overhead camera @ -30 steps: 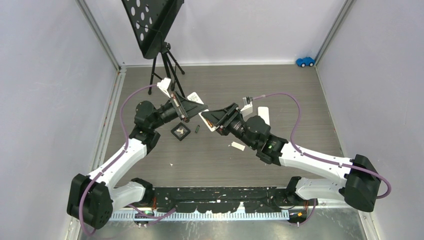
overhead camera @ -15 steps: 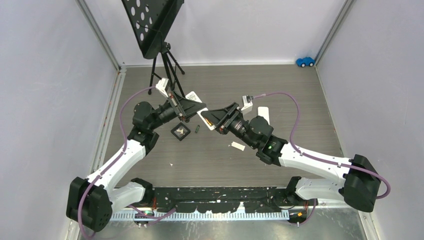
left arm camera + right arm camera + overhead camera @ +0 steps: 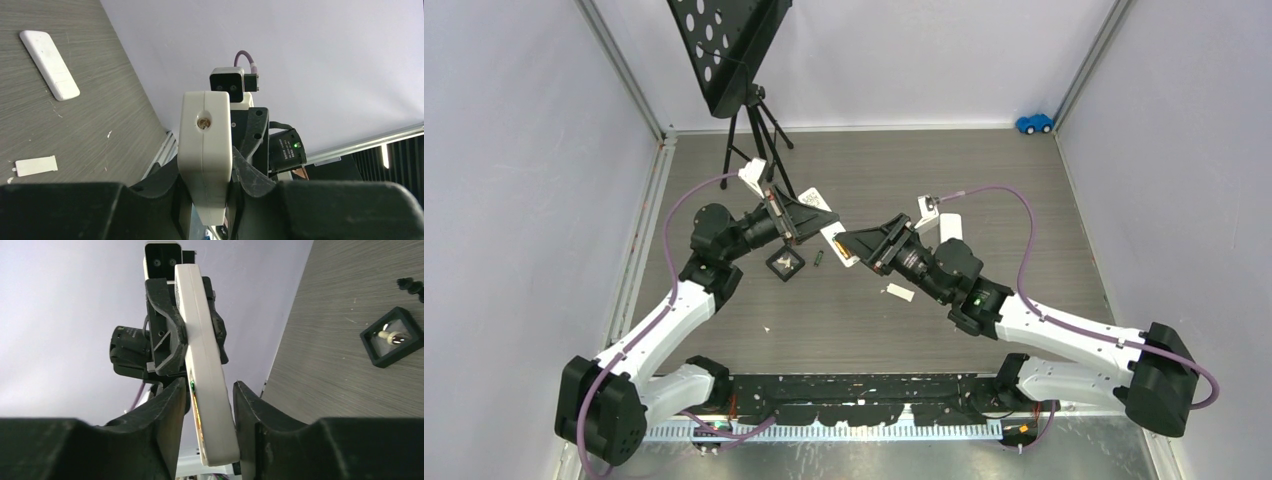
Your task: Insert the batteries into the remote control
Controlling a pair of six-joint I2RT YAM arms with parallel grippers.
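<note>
Top external view: both arms angle toward the middle of the table (image 3: 1024, 190), and their tips meet at a white remote (image 3: 207, 365) held up off the surface. The left end effector (image 3: 209, 182) is clenched on the remote, with a dark finger (image 3: 160, 315) pressed against each side. The right end effector (image 3: 209, 402) straddles the remote's other end. One of its fingers seems to touch the remote and the other sits just beside it, so I cannot tell whether it grips. A green and orange sliver shows along the remote's edge there.

On the table, a small greenish battery (image 3: 819, 259) lies just beside a black square tray (image 3: 785, 262), at its 3 o'clock. A white oblong piece (image 3: 951, 227) lies at 3 o'clock from the remote, and a small white tab (image 3: 899, 291) at 4 o'clock. A blue toy car (image 3: 1035, 123) sits in the far corner, at 2 o'clock.
</note>
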